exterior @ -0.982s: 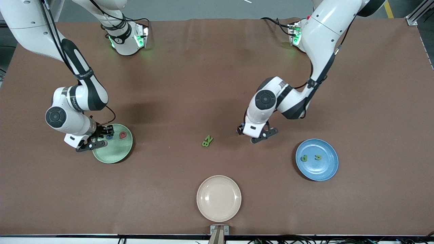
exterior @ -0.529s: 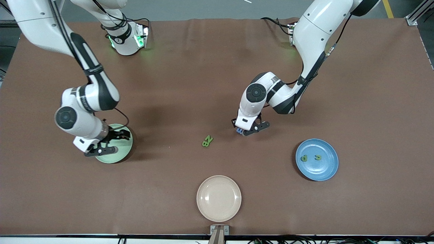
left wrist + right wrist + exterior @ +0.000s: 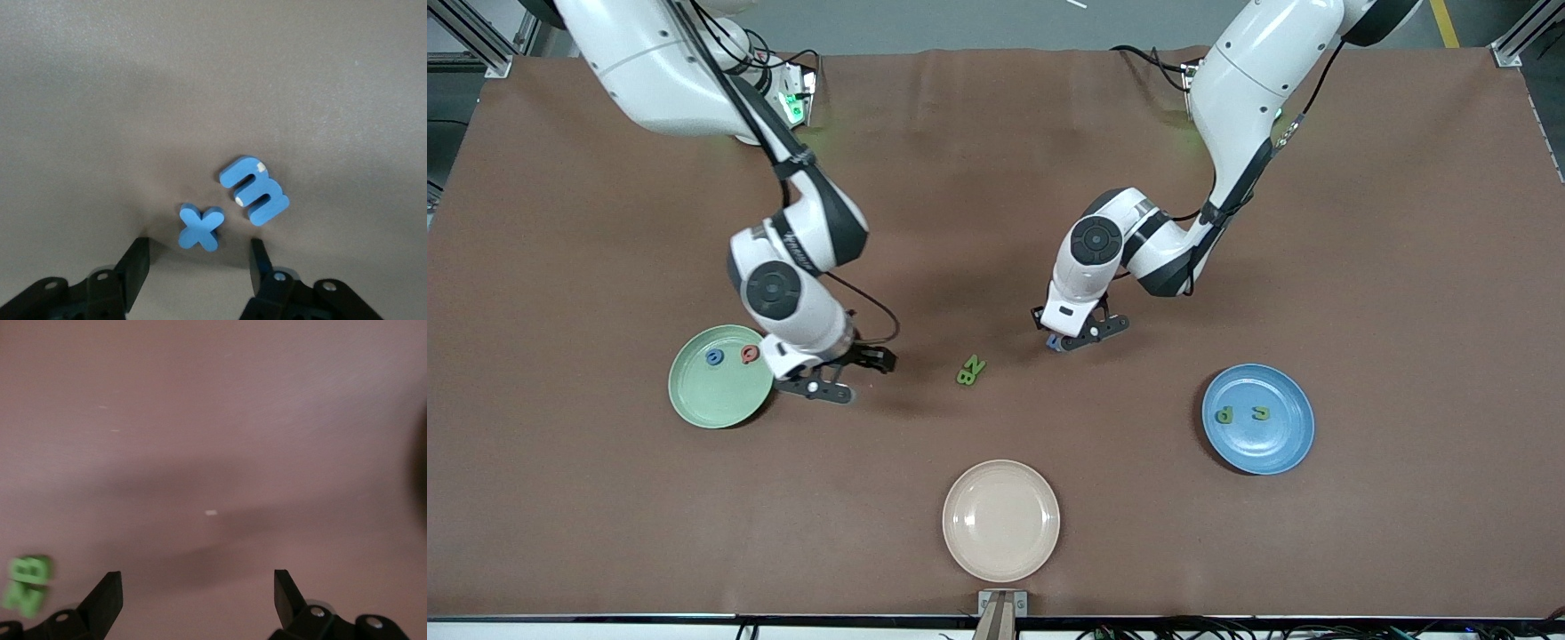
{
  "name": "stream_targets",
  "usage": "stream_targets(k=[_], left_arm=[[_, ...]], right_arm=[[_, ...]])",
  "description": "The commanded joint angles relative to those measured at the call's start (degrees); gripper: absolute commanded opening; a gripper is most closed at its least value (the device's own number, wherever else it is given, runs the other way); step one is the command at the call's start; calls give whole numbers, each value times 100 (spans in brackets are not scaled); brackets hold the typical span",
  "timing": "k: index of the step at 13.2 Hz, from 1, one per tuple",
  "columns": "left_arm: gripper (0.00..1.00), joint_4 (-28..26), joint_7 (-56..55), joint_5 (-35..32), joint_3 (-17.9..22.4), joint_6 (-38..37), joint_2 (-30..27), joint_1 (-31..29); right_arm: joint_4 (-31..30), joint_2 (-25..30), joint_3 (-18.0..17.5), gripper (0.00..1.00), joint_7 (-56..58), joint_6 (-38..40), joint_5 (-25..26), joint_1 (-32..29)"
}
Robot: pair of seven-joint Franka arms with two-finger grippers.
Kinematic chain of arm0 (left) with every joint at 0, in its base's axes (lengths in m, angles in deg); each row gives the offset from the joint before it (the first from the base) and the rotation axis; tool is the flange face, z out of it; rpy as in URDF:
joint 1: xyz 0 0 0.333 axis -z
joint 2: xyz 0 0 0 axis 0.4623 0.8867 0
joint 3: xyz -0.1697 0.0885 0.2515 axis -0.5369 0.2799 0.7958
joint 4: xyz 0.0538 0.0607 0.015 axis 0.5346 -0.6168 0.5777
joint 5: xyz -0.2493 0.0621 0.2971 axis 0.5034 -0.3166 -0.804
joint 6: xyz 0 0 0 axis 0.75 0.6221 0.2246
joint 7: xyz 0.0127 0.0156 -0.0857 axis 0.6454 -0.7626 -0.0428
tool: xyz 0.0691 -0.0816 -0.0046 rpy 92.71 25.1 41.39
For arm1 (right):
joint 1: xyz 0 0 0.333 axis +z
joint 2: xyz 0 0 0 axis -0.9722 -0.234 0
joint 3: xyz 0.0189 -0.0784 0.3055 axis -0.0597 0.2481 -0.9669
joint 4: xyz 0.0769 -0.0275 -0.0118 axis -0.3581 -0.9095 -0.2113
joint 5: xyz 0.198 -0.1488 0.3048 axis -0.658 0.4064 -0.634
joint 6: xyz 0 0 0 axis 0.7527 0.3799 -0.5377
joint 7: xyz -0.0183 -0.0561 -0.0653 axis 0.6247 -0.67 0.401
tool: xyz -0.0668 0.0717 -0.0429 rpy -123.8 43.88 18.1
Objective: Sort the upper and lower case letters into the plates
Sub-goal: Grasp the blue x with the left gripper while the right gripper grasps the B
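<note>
Blue letters: small x (image 3: 200,227) and m (image 3: 255,190) lie flat on the brown table (image 3: 996,178), just beside each other, under the left gripper (image 3: 1080,333).
Left gripper: low over the x; jaws partly open, straddling it, nothing gripped yet.
Right gripper: (image 3: 838,373) over bare table between the mint plate (image 3: 694,404) and the green letters (image 3: 970,370); jaws wide open, empty.
Plates: mint plate at the right arm's end holds a blue letter (image 3: 714,357) and a red letter (image 3: 750,354); blue plate (image 3: 1276,449) at the left arm's end holds two green letters (image 3: 1242,414). Beige dish (image 3: 1000,520) sits nearest the front camera.
Handling (judgement): letters look like thick, light, stiff foam or wood; little to break. Best hold on the x is probably across its narrow waist; the neighbouring m could get nudged.
Views: left wrist view alone shows x and m clearly; in the front view the gripper hides most of them. Right wrist view shows the green letters only at its edge, blurred.
</note>
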Motion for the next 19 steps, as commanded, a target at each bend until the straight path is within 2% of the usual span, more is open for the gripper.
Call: stream_targets(k=[1,4,7,9,11,13,14,16,19], left_arm=[[59,-102,-90,-123,47,71,-43,-20],[57,-76,-64,-263,82,71,-26,-100],[52,-14,-64,-325,91,80,-17,-153],[42,38,-64,-325,91,80,10,-153],[28,73,-64,-325,91,80,27,-135],[29,144,-90,-325,91,80,132,-74],[23,153,-82,-325,91,80,133,-74],[2,153,-38,-334,91,80,89,-126],[0,372,-38,-492,91,-7,-34,-214]], right_arm=[[962,-656,76,100,-1152,95,56,477],[1630,-1184,190,100,-2006,95,117,934],[2105,-1553,524,100,-2131,112,197,1400],[2413,-1799,717,95,-2210,121,206,1620],[2546,-1967,946,83,-2219,112,206,1849],[2546,-2029,991,76,-2219,104,223,1955],[2538,-2038,999,74,-2219,112,232,2007],[2520,-2029,991,70,-2219,121,267,2069],[2520,-2012,991,64,-2219,305,267,2122]])
